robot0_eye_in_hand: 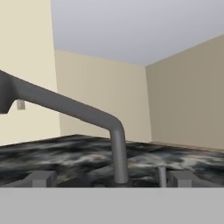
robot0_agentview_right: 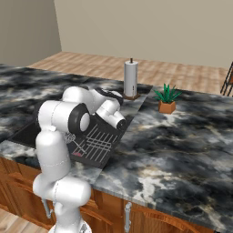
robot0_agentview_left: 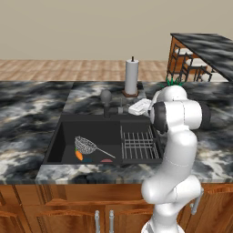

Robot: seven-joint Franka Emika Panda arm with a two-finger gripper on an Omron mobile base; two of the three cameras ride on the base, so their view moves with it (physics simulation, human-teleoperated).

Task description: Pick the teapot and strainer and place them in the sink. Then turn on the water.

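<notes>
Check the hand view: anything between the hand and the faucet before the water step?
Nothing visible. The faucet rises straight ahead in the hand view, its spout arching off to the left, with only counter around its base. The strainer already lies in the sink.

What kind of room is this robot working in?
A kitchen, rendered rather than real: a black sink with a grey faucet set in a dark marble counter, wooden cabinets beneath, and a paper towel roll behind.

The strainer (robot0_agentview_right: 69, 138) is largely masked by the arm in the right base view; the faucet (robot0_eye_in_hand: 65, 109) spout is cut off at the hand view's left edge.
</notes>
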